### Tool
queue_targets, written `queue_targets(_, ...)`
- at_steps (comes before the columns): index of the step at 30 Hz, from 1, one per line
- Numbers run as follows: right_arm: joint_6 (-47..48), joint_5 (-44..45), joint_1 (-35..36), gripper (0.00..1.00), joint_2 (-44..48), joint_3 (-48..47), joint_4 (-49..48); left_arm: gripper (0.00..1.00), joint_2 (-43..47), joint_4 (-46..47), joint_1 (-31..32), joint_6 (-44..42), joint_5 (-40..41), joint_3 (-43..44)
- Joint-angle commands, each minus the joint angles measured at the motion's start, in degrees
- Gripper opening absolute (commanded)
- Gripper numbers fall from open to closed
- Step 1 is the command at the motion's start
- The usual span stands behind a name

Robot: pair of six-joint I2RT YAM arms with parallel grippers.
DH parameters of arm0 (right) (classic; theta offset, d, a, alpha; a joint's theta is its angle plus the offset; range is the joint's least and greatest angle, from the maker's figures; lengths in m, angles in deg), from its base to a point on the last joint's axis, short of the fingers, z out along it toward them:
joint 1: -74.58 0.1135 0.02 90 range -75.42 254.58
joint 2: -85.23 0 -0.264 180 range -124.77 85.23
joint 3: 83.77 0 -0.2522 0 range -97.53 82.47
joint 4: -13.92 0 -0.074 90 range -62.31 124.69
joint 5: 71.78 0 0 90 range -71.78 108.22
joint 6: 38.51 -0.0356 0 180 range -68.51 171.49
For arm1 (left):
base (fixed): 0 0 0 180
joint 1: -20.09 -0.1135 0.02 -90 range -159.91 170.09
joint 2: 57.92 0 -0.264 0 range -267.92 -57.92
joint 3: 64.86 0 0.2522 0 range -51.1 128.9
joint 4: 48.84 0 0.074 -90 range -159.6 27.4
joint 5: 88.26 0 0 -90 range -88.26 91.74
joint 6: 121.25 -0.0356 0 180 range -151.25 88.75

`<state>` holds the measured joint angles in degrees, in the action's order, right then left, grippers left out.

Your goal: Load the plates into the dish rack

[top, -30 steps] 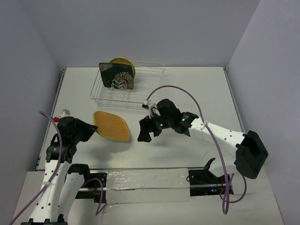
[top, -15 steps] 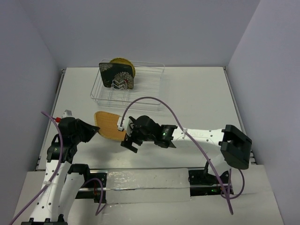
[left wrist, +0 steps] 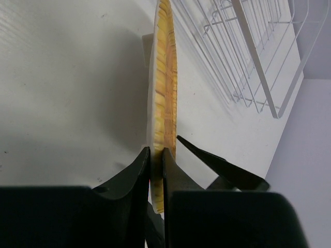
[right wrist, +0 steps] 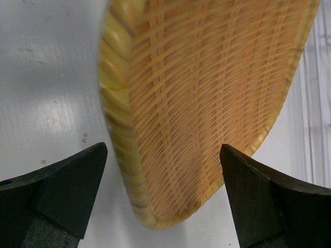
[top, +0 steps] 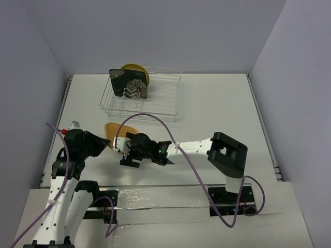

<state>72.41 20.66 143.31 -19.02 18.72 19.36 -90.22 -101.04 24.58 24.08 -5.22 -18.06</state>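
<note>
The tan bamboo plate (top: 110, 131) is gripped at its edge by my left gripper (top: 106, 143), shut on it; the left wrist view shows the plate edge-on (left wrist: 165, 93) between the shut jaws (left wrist: 156, 155). My right gripper (top: 125, 154) is open at the plate's near right edge. In the right wrist view its fingers straddle the plate's woven corner (right wrist: 207, 93) the right finger overlapping its edge. The black flowered plate (top: 129, 82) and the yellow plate (top: 138, 71) stand upright in the left end of the wire dish rack (top: 160, 101).
The rack stands at the back of the white table (top: 217, 113); its wires show in the left wrist view (left wrist: 248, 51). The right arm's purple cable (top: 155, 120) arcs over the table between plate and rack. Grey walls close in the sides.
My right arm has swung left from the table's middle to the bamboo plate, its open jaws now at the plate's corner. My left gripper has kept hold of the plate in place.
</note>
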Motion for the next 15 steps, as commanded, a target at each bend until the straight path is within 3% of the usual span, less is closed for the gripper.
queue_targets(1,-0.3,6.1,0.5,0.93,-3.5,-3.9,-3.4,0.0,1.0,1.0,0.0,0.5,-1.1,2.5)
queue_targets(3,-0.9,7.9,0.5,0.86,-4.6,-4.0,-5.6,0.0,0.8,1.5,0.0,0.5,-2.3,2.4)
queue_targets(8,-1.6,12.1,0.9,0.49,-3.9,-0.7,-12.8,0.0,0.0,2.3,0.0,0.1,-3.5,2.6)
queue_targets(9,-1.5,12.2,0.9,0.48,-3.6,-0.6,-13.1,0.0,0.1,2.4,0.0,0.2,-3.6,2.6)
queue_targets(13,2.5,11.7,1.0,0.21,-2.4,1.6,-16.6,0.0,0.1,3.7,0.0,0.5,-5.7,2.5)
queue_targets(15,4.8,11.1,1.4,0.14,-1.6,2.9,-17.8,0.03,-1.1,3.4,0.0,0.4,-5.7,2.9)
